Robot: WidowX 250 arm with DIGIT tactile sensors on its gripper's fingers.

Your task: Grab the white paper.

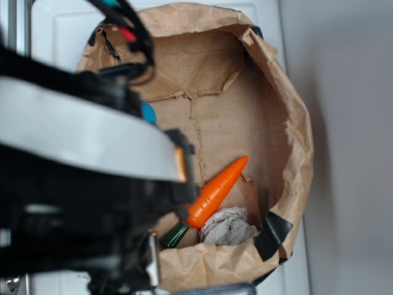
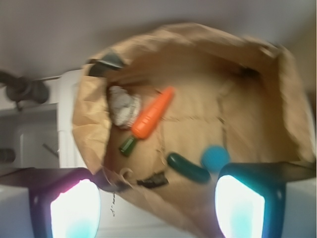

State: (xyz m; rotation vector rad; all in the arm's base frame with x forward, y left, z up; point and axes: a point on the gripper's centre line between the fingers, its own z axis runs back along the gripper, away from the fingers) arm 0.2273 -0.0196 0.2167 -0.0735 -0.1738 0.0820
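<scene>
The white paper (image 1: 228, 226) is a crumpled greyish wad lying on the floor of the brown paper bag (image 1: 295, 123), against its near wall beside the orange toy carrot (image 1: 216, 190). In the wrist view the white paper (image 2: 123, 105) sits at the bag's left side, left of the carrot (image 2: 152, 113). My gripper (image 2: 157, 208) hangs above the bag's rim, well away from the paper, open, with nothing between its fingers (image 2: 74, 208). In the exterior view the arm blocks the bag's left half and the fingertips are hidden.
Inside the brown paper bag (image 2: 292, 114) also lie a dark green curved toy (image 2: 188, 167) and a blue round thing (image 2: 215, 157). Black tape (image 1: 273, 236) patches the bag's rim. The bag stands on a white surface (image 1: 67, 31).
</scene>
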